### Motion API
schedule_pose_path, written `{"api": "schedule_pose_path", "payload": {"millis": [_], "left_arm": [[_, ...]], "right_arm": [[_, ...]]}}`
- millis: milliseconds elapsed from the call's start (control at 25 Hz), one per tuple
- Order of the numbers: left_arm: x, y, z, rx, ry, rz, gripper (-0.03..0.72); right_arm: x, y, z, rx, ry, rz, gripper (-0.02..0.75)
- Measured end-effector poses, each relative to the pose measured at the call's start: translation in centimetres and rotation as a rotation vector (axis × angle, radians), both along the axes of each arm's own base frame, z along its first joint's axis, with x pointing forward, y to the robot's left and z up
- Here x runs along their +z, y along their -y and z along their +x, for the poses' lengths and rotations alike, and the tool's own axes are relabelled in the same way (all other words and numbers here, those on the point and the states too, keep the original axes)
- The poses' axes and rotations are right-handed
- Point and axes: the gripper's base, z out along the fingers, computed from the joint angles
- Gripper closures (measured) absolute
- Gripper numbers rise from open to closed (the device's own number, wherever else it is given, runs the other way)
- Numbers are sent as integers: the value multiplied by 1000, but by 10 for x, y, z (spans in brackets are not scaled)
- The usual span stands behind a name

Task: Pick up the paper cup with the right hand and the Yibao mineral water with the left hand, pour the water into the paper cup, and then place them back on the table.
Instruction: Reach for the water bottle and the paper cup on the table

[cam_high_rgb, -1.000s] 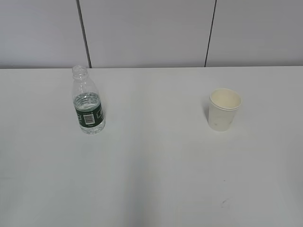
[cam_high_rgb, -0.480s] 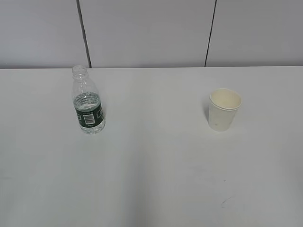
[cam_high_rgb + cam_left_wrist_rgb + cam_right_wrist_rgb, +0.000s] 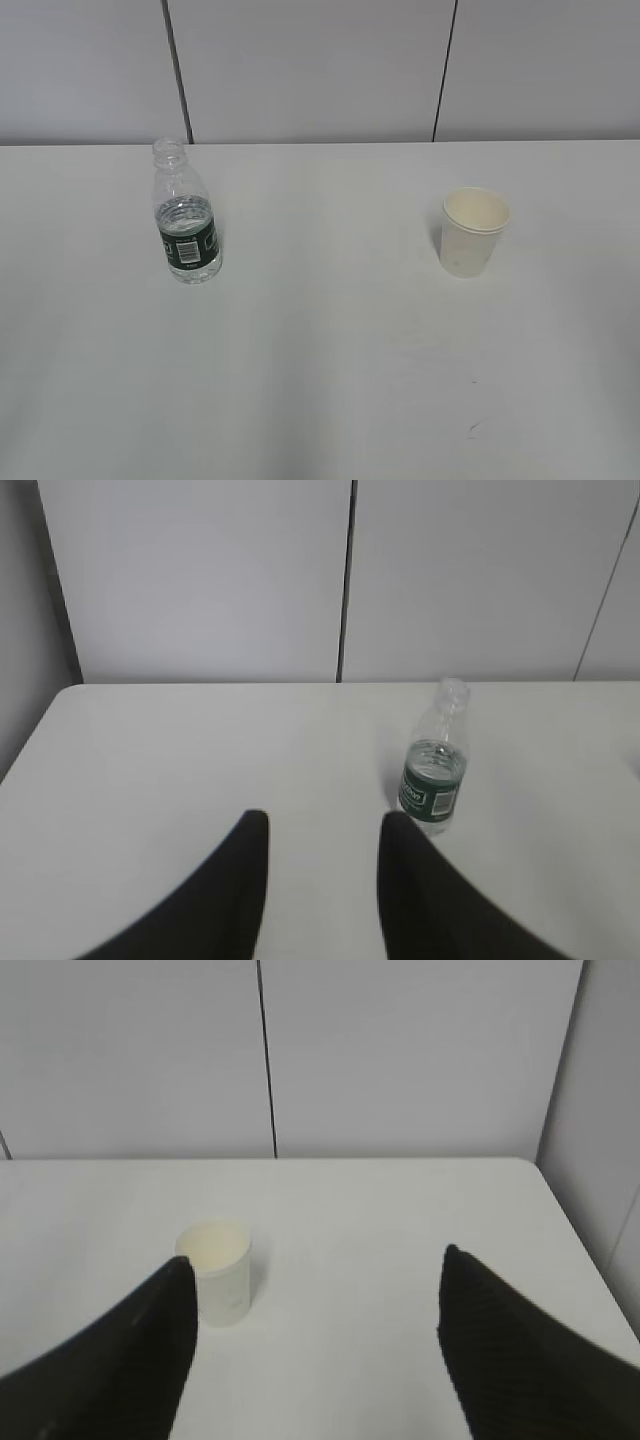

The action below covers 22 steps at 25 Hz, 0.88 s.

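Observation:
The Yibao mineral water (image 3: 186, 218) stands upright and uncapped on the left of the white table (image 3: 320, 330), with a dark green label band. The paper cup (image 3: 473, 231) stands upright and empty on the right. Neither arm shows in the exterior view. In the left wrist view my left gripper (image 3: 322, 820) is open and empty, and the bottle (image 3: 435, 768) stands ahead of it, just past the right fingertip. In the right wrist view my right gripper (image 3: 315, 1260) is wide open and empty, and the cup (image 3: 214, 1271) stands ahead beside the left finger (image 3: 150, 1340).
Pale wall panels with dark seams rise behind the table's far edge. A small dark scuff (image 3: 472, 429) marks the tabletop at the front right. The table's right edge (image 3: 570, 1230) shows in the right wrist view and its left edge (image 3: 30, 740) in the left wrist view.

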Motion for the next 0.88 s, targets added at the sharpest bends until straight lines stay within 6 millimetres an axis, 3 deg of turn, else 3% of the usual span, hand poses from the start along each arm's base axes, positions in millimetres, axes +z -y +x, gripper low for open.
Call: {"api": "schedule_pose_path", "payload": {"millis": [240,480,640,880], "left_arm": [[16,3,58,-7,40,8,447],[17,4,115,5,104,8,447],[-10,4,144,17,108,6,447],[-56,3,166,36,70,-26,447]], "right_arm": [[12,-6,48,47,90,-11,153],[2,-11,93,80,78,-13,153],[-18,-15,115,107,82,-2,153],[-44,-18,134,133,77,19,153]]}}
